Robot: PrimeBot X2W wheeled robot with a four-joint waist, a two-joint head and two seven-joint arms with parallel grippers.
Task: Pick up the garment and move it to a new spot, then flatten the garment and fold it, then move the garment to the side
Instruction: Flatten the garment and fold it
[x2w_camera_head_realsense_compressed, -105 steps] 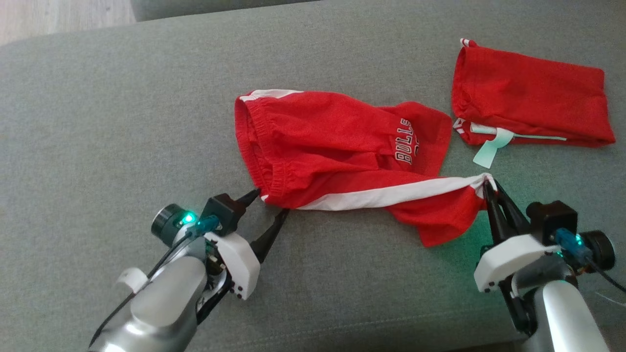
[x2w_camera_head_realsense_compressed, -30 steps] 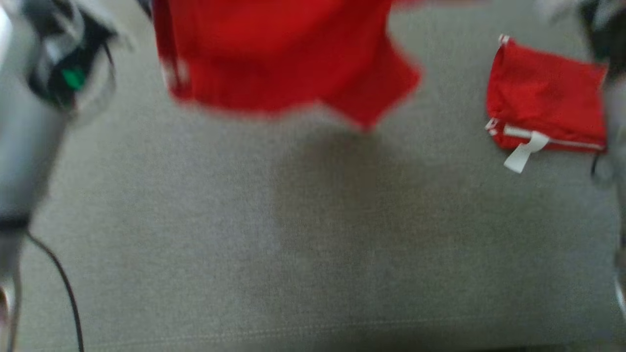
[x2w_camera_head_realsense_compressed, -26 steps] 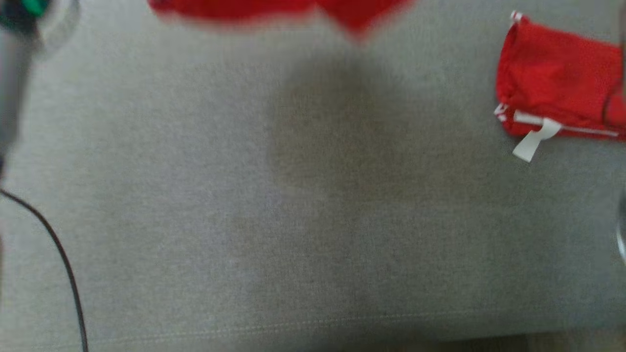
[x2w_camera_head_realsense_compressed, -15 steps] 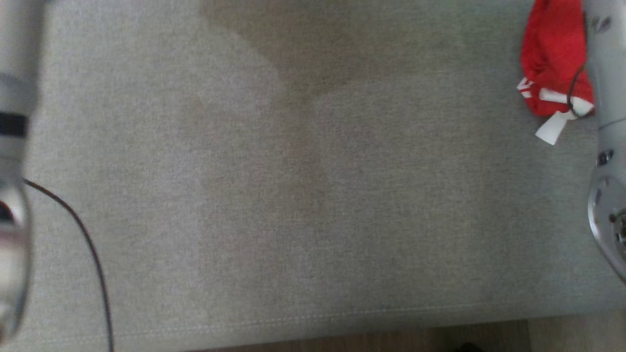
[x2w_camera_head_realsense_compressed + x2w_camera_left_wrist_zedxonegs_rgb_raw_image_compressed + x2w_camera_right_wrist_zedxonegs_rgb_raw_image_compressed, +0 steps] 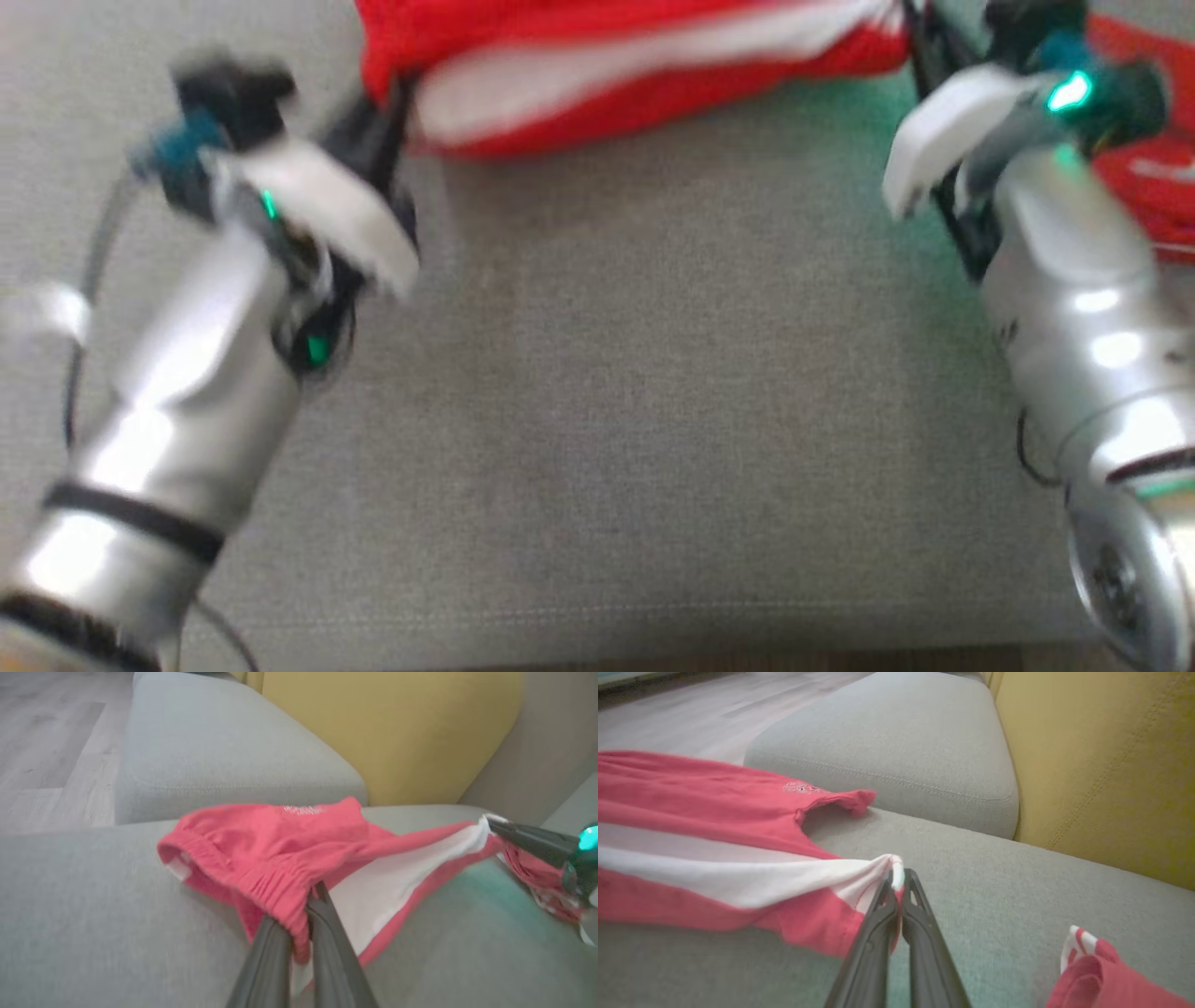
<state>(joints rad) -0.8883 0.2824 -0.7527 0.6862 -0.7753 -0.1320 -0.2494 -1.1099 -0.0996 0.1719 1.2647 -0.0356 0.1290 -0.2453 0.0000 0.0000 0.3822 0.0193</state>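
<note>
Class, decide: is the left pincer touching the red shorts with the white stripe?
Touching. The left wrist view shows the left pincer clamped on the elastic waistband of the red white-striped shorts.

1. The right gripper [image 5: 899,878] is being viewed from behind, its two dark fingers being pressed together on a corner of the garment [image 5: 714,812].
2. The corner is being pinched at the end of the white stripe [image 5: 738,877], with red cloth being bunched just below it.
3. The garment is being drawn out to the left, its body being carried by the grey seat cushion [image 5: 994,896].
4. A second red item [image 5: 1087,984] with white trim is being noted at lower right, apart from the gripper.
5. A further grey cushion [image 5: 887,742] is being recorded behind, a yellow backrest [image 5: 1101,765] at right, and pale floor [image 5: 691,714] at upper left.
</note>
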